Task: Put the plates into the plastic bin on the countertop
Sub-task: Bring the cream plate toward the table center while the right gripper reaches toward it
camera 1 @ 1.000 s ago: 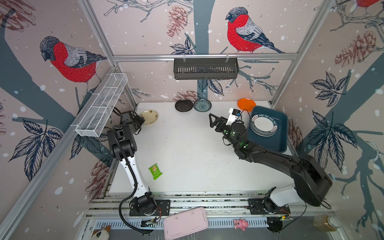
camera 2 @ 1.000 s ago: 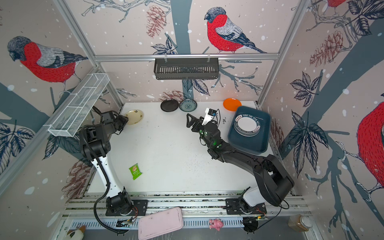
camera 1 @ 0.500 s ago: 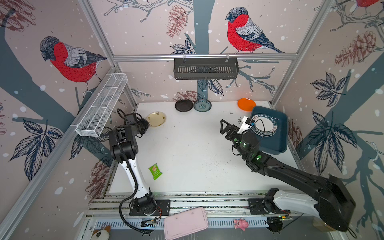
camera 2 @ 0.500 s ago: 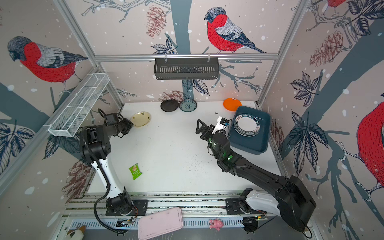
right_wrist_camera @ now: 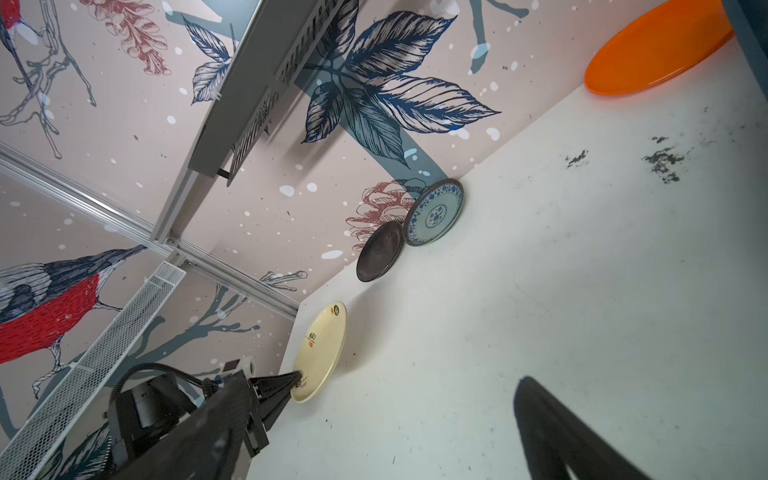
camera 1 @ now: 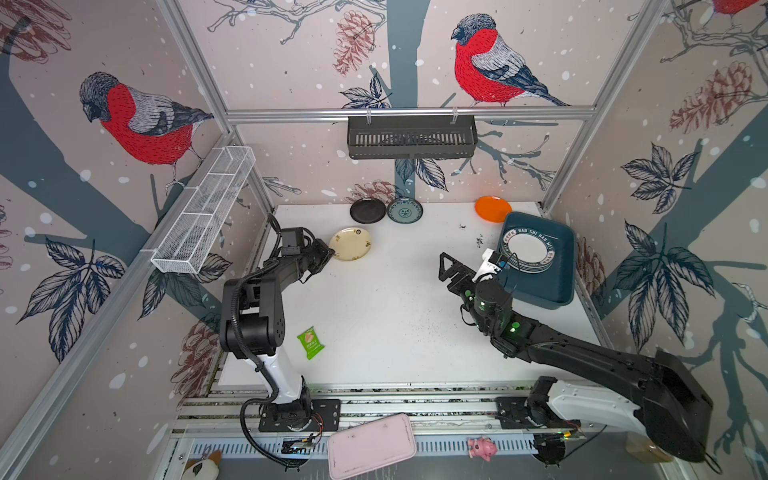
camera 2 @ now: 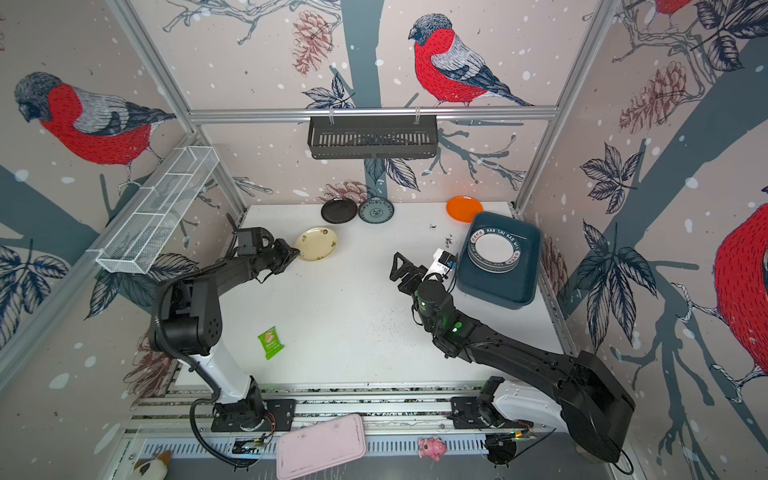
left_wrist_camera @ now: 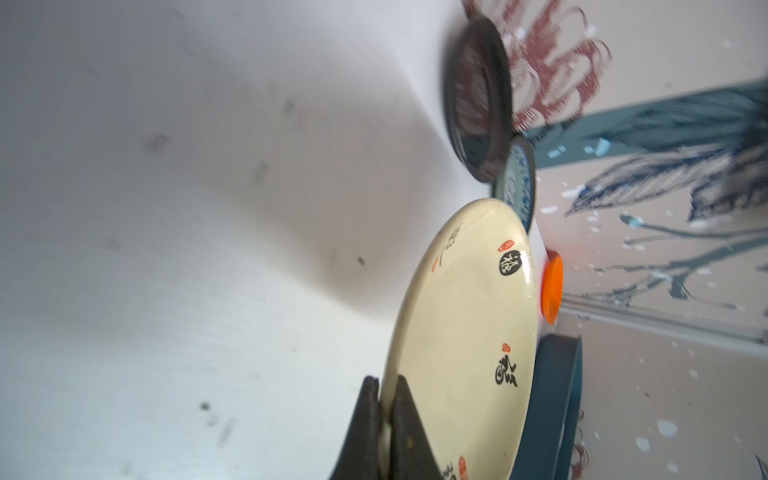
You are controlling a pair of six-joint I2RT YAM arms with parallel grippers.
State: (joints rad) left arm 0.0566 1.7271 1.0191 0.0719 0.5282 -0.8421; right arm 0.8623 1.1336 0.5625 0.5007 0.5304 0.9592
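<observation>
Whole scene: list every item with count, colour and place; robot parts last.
countertop: one, white with dark specks, centre
plastic bin: one, dark teal, right side of countertop
rimmed plates: a stack, count unclear, white with black rims, inside plastic bin
cream plate: one, cream with dark marks, left rear
black plate: one, black, rear edge
teal-patterned plate: one, teal, beside black plate
orange plate: one, orange, rear, behind plastic bin
snack packet: one, green, front left
slotted basket: one, black, rear rail
wire-mesh basket: one, white, left wall
tray: one, pink, below front rails
toy pig: one, pink, front
left gripper: black, shut on cream plate's rim
right gripper: black, open, beside plastic bin
</observation>
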